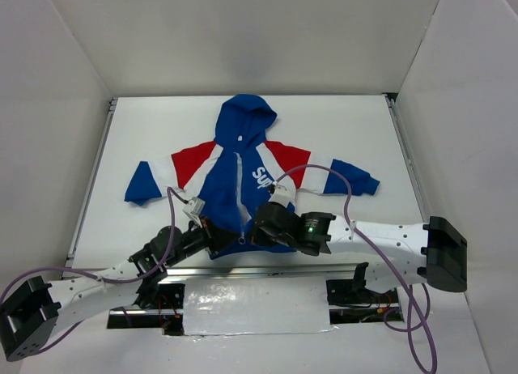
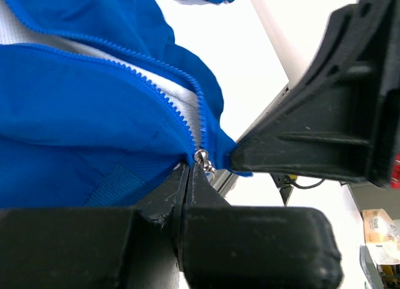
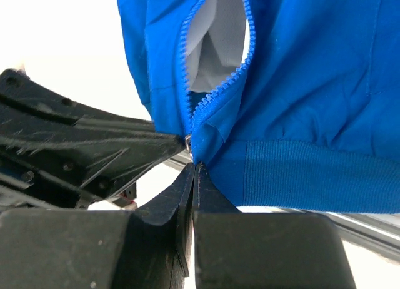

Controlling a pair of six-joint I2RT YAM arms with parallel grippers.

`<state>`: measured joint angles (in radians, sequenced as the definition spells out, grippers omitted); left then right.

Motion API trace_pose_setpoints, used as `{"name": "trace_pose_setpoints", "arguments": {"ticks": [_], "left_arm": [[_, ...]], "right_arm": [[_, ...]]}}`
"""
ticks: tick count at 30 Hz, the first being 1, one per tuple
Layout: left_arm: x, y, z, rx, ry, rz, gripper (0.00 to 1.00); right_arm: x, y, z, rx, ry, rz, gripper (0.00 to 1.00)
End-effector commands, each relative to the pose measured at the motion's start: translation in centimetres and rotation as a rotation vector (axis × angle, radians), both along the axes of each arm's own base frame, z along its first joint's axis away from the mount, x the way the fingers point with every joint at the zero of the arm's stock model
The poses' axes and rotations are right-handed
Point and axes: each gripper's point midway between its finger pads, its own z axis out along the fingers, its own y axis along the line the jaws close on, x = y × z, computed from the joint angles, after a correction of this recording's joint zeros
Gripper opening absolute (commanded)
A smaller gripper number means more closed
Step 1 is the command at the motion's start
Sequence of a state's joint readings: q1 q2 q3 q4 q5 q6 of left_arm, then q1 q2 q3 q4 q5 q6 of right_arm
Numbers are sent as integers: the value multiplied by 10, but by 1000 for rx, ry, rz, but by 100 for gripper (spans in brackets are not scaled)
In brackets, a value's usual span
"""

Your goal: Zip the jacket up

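The jacket (image 1: 222,192) lies flat on the white table, hood away from me, royal blue with red shoulders and white stripes. Its zipper is open above the silver slider (image 2: 202,156), which sits at the bottom hem; white lining shows between the teeth. My left gripper (image 1: 233,240) is at the hem; its jaws (image 2: 190,167) are shut on the fabric edge, with the slider touching the tip. My right gripper (image 1: 251,238) meets it from the right, shut (image 3: 195,168) on the hem corner (image 3: 225,151) beside the zipper. Each gripper shows in the other's wrist view.
The table's metal front rail (image 1: 267,270) runs just below the hem. A silver taped patch (image 1: 251,305) lies between the arm bases. White walls enclose the table on three sides. Purple cables (image 1: 340,176) loop over the jacket's right sleeve.
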<state>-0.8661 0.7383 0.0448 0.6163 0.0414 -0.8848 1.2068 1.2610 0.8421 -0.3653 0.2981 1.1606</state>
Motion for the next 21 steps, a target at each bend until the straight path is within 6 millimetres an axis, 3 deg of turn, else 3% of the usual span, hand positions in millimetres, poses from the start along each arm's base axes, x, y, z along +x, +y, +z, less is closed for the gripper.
{"name": "trace_pose_setpoints", "arguments": {"ticks": [1, 10, 21], "left_arm": [[-21, 0, -8, -21, -37, -95, 0], [-28, -1, -3, -45, -61, -127, 0], [-23, 1, -20, 6, -13, -99, 0]], "right_arm": [[18, 7, 12, 68, -63, -28, 0], [20, 2, 20, 177, -119, 19, 0], [22, -1, 34, 306, -144, 17, 0]]}}
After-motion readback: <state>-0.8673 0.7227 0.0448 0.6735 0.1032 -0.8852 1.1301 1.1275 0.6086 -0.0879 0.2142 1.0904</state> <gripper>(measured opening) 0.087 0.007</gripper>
